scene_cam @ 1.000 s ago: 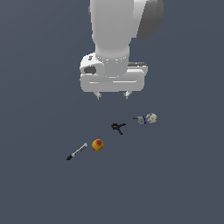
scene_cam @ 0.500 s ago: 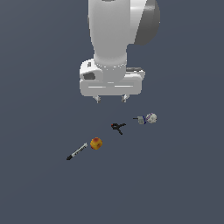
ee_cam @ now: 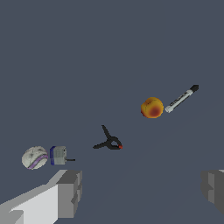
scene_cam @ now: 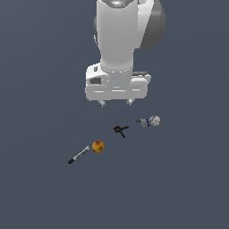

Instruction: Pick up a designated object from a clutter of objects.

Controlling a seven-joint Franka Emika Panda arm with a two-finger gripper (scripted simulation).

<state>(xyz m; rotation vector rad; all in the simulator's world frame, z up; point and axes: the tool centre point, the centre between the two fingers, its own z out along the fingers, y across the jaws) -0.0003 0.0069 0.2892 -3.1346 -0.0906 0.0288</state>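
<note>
The gripper (scene_cam: 116,103) hangs above the dark floor with its two fingertips pointing down, and nothing is between them. In the wrist view the two grey fingers (ee_cam: 70,192) stand far apart at the edges of the picture, so the jaws are wide open and hold nothing. I think they are kept wide so that they can go around a small round thing without pushing it away.

The small items lie in a loose line on the floor. The white ball with bluish-purple marks (scene_cam: 154,120) is the one to pick up. It lies at the end of the line toward the exterior view's right, lower than the gripper and a little to the side of it, so the hand is not yet over it. Just beside it, perhaps touching, is a small grey piece with a blue edge (scene_cam: 144,122); in the wrist view the ball (ee_cam: 35,157) and this piece (ee_cam: 58,155) are very close. This closeness is the difficult point in my opinion, because a finger coming down between them has little room.

The black clamp with a red tip (scene_cam: 120,130) lies nearly under the gripper. The orange-red ball (scene_cam: 98,146) and the grey pen-like stick with a black tip (scene_cam: 78,154) are well apart from the target, so they should not disturb the grasp.
</note>
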